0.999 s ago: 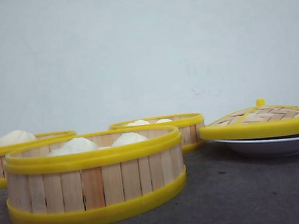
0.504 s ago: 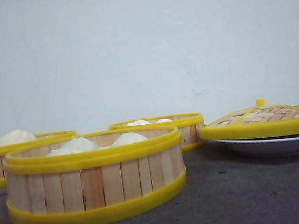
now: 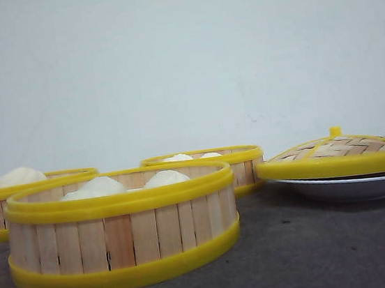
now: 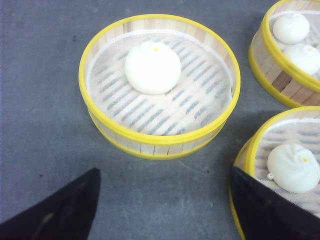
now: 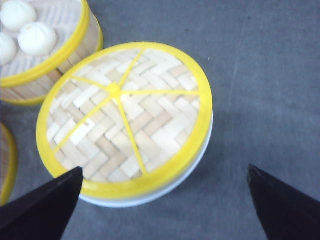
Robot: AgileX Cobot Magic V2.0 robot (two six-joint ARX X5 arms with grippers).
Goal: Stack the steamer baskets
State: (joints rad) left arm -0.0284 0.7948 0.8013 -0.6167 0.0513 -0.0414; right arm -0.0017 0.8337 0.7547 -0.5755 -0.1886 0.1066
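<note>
Nothing has changed from a moment ago: in the front view the three round steamer baskets with pale wooden slats and thick yellow rims sit just where they were, so I think the stacking has not started. The near basket (image 3: 122, 230) sits in front on the dark grey surface (image 3: 318, 255), the left basket (image 3: 3, 206) is behind it at the left edge, and the far basket (image 3: 216, 165) is behind it toward the middle. All three stand apart, none on another. To the right, the domed woven lid with a yellow rim and knob (image 3: 338, 154) rests on a shallow white dish (image 3: 345, 187). The front view shows no arms at all. My left wrist view does: the left tool (image 4: 165, 205) is wide open and holds nothing, above the surface near the left basket, which has one white bun (image 4: 152, 67) in it. My right wrist view shows the right tool (image 5: 165, 210), also wide open and empty, over the lid.
</note>
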